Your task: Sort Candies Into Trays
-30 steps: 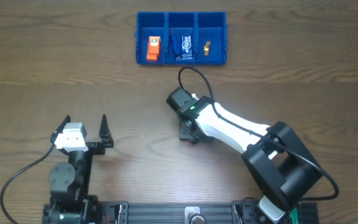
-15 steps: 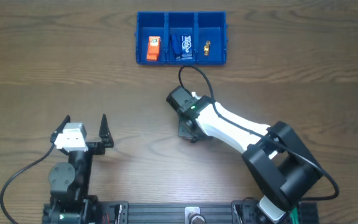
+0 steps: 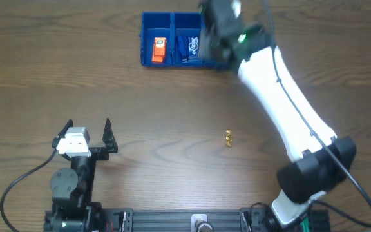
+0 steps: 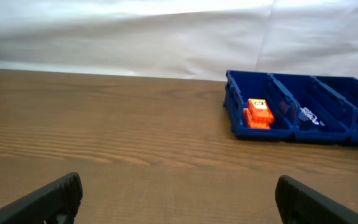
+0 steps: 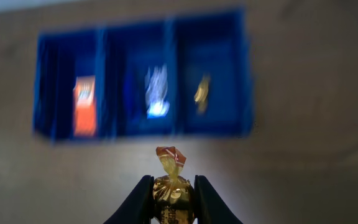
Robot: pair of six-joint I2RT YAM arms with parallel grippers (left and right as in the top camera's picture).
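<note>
Gripping a gold candy (image 5: 171, 180), right end effector (image 5: 172, 188) risen from table (image 3: 76, 84) toward tray (image 3: 144, 40), left end effector (image 3: 89, 124) released

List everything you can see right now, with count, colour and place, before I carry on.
tray: one, blue, three compartments, far side of the table
orange candies: two, orange, tray's left compartment
blue candies: two, blue, tray's middle compartment
gold candy in tray: one, gold, tray's right compartment
loose gold candy: one, gold, on bare wood right of centre
held gold candy: one, gold, gripped above the table
table: one, brown wood, under everything
left tool: one, black, open, near left of the table
right tool: one, black, shut on the held gold candy, raised, facing the tray
</note>
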